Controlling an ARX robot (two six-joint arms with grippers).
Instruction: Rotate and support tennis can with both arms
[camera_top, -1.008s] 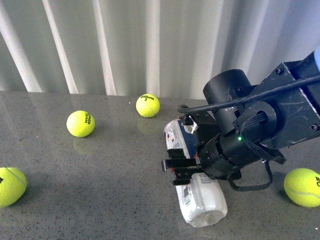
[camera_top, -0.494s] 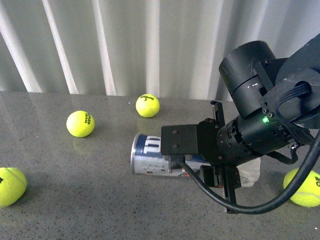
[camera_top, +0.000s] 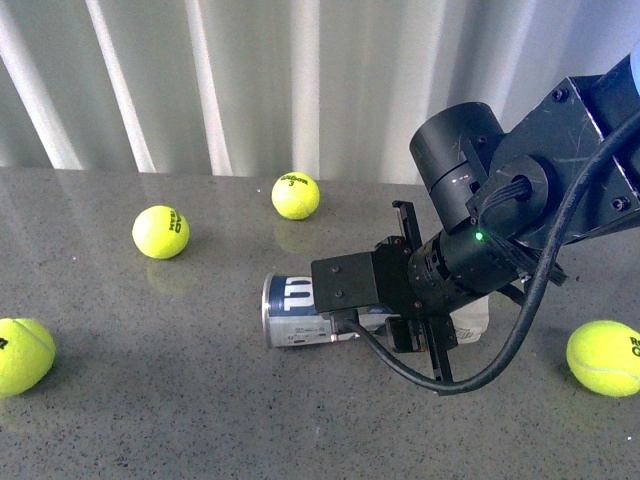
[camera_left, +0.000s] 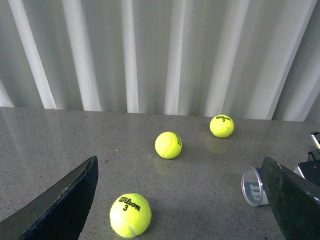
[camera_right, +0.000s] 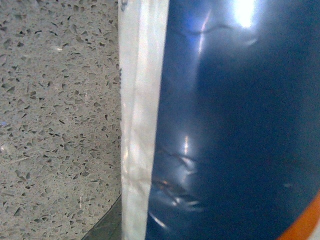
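Observation:
The tennis can (camera_top: 287, 310) lies on its side across the grey table (camera_top: 150, 400), its metal-rimmed end and navy W label pointing left. My right gripper (camera_top: 420, 300) is shut on its middle, one finger above and one below. The clear far end (camera_top: 472, 316) shows behind the wrist. In the right wrist view the navy label (camera_right: 235, 120) and a white band (camera_right: 140, 125) fill most of the picture. My left gripper (camera_left: 180, 164) is open and holds nothing. It hovers left of the can (camera_left: 254, 186), whose rim faces it beside the right finger (camera_left: 295, 200).
Several yellow-green tennis balls lie around: one at the back (camera_top: 296, 195), one left of it (camera_top: 161, 232), one at the left edge (camera_top: 22, 357), one at the far right (camera_top: 604, 358). A white pleated curtain (camera_top: 250, 90) closes the back.
The right wrist has rolled, turning the can from pointing toward me to lying crosswise with its rim to the left. In the last half second arm and can barely shifted.

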